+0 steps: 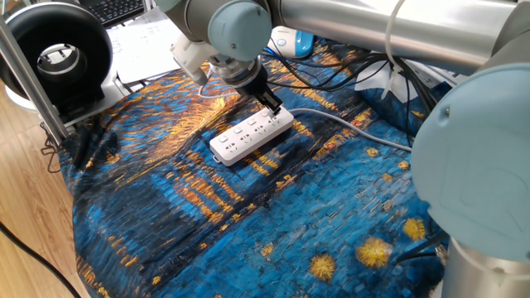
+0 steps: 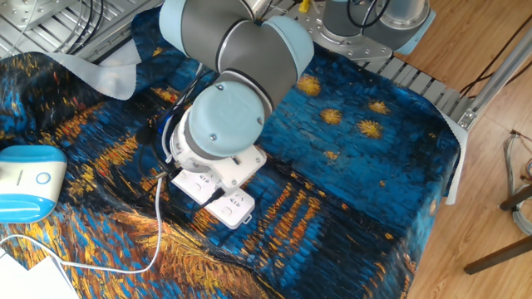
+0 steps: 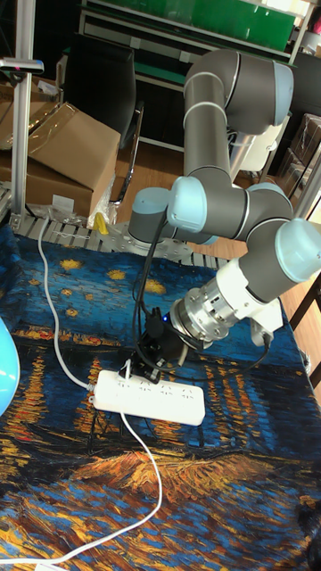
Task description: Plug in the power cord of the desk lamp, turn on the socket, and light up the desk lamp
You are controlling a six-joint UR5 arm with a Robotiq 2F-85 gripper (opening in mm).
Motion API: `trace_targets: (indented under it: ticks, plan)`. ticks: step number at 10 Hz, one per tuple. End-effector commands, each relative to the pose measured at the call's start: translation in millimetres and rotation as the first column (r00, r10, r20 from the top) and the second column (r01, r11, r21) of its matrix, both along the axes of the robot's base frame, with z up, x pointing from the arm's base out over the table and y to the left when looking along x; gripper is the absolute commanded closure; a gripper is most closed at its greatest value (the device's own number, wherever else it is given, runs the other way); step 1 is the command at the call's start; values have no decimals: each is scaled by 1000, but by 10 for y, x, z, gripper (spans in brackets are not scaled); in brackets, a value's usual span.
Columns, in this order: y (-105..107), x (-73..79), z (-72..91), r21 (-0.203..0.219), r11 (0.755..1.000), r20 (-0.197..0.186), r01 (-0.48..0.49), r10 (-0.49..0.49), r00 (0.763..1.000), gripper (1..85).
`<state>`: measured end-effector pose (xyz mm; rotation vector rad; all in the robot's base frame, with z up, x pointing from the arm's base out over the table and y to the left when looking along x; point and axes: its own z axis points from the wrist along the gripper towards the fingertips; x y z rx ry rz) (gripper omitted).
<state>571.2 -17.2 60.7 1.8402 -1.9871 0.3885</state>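
Note:
The socket [image 1: 251,135] is a white power strip lying on the blue patterned cloth, also seen as the socket [image 3: 150,398] and the socket [image 2: 218,199]. My gripper [image 1: 272,105] has its dark fingers close together over the strip's far end, where the thick grey-white cable leaves it. In the tall view my gripper [image 3: 143,357] is shut on the small white plug, just above the end outlet. The thin white power cord [image 3: 147,464] trails from there across the strip and over the cloth. The desk lamp [image 1: 289,40] shows its light-blue base at the back, the desk lamp [image 2: 28,178] at the left.
A large black ring-shaped device [image 1: 58,51] stands at the table's corner behind a metal post [image 1: 31,79]. Black cables [image 1: 335,73] lie behind the strip. Papers [image 1: 145,45] sit near the lamp. A cardboard box [image 3: 62,152] is beyond the table.

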Motion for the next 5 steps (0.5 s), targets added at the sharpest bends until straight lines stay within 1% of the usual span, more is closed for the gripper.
trace_targets:
  ticks: [1,3,5]
  plan:
    - [38,5,-22,-3,1000,5,0,0,1000,843]
    - [54,20,-30,-4,1000,4,-15,15,1000,843]
    - [42,30,-45,-16,1000,10,-17,17,1000,843]
